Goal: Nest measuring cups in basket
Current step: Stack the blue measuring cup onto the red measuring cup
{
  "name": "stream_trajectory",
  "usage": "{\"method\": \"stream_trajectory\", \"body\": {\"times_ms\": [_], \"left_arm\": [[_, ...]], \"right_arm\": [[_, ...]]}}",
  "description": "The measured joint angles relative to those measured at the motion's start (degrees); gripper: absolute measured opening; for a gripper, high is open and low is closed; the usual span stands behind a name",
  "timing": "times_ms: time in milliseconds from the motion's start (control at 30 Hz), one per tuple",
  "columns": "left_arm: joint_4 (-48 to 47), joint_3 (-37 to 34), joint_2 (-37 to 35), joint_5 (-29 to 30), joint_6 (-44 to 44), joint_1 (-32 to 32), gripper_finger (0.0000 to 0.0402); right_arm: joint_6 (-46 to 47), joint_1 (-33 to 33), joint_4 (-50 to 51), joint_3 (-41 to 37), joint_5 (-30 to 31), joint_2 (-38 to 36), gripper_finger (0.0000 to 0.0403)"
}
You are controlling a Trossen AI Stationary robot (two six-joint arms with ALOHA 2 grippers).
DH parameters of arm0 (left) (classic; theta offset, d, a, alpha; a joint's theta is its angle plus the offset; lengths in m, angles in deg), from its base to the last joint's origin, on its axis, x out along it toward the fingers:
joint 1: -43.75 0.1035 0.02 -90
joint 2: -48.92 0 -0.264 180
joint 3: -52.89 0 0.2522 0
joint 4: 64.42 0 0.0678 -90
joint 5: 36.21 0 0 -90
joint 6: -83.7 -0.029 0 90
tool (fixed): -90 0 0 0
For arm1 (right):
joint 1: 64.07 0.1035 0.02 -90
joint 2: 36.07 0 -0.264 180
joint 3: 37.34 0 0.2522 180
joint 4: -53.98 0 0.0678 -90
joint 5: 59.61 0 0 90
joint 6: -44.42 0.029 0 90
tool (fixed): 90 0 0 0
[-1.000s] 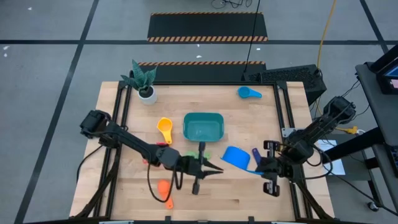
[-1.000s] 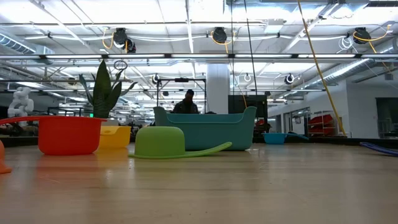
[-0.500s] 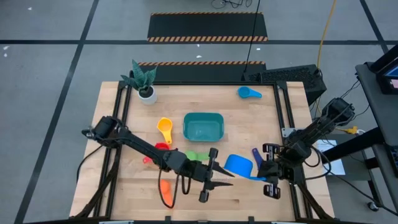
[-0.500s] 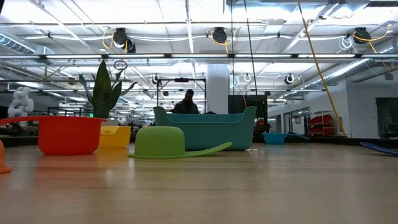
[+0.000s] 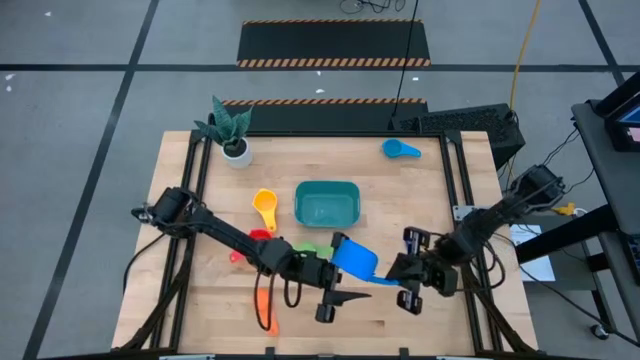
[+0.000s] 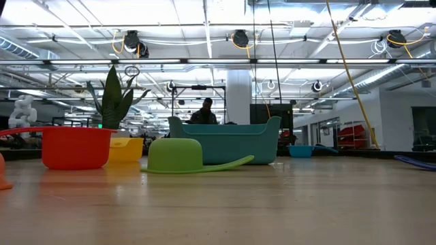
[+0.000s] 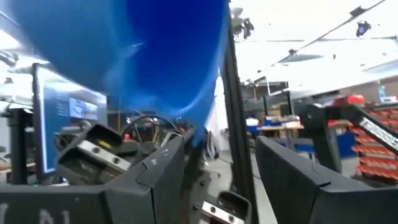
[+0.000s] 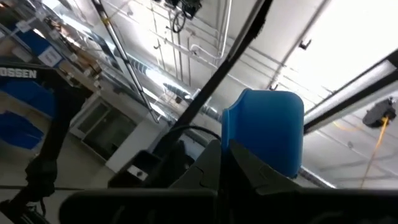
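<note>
Dark blue cup (image 5: 353,256) mid-air between two pincers, basket (image 5: 326,204) holding nothing yet.

Right pincer (image 5: 398,273) clamped on the dark blue cup's flat handle, bowl hanging just near of the basket; left pincer (image 5: 338,290) parted under that bowl, gripping nothing. Nesting not begun, by the look of it: all cups outside the teal basket at mid-worktop. Seven cups counted: yellow (image 5: 264,207) and red (image 5: 256,240) left of the basket, green (image 5: 311,247) upside down just near of it, orange (image 5: 266,307) at the near left, light blue (image 5: 400,149) far right, navy at the right. One basket, one potted plant (image 5: 228,129).
</note>
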Motion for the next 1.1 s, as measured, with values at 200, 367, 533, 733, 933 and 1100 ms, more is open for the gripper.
{"method": "stream_trajectory", "body": {"times_ms": [200, 367, 533, 733, 933, 1100], "left_arm": [[2.6, 0.0, 0.0, -0.2, -0.6, 1.9, 0.0202], [4.8, 0.0, 0.0, -7.4, 0.3, 4.6, 0.0202], [5.1, 0.0, 0.0, -10.3, 1.8, 7.6, 0.02], [7.8, -0.9, 0.0, -16.5, 2.2, 10.6, 0.0149], [8.3, -0.9, 0.0, -21.0, 5.3, 14.1, 0.0083], [9.9, -1.0, 0.0, -24.5, 10.2, 16.7, 0.0056]], "right_arm": [[-1.0, -1.9, 0.0, 0.0, -2.7, -1.0, 0.0], [-2.3, -5.2, 1.0, 0.0, -2.7, -1.0, 0.0], [-1.7, -9.0, 1.0, 0.0, -5.4, -1.2, 0.0], [0.0, -10.7, 1.8, -0.2, -4.5, -3.3, 0.0], [3.3, -13.3, 5.4, -0.2, -4.2, -5.2, 0.0], [6.2, -15.2, 8.3, -0.3, -3.9, -6.9, 0.0]]}}
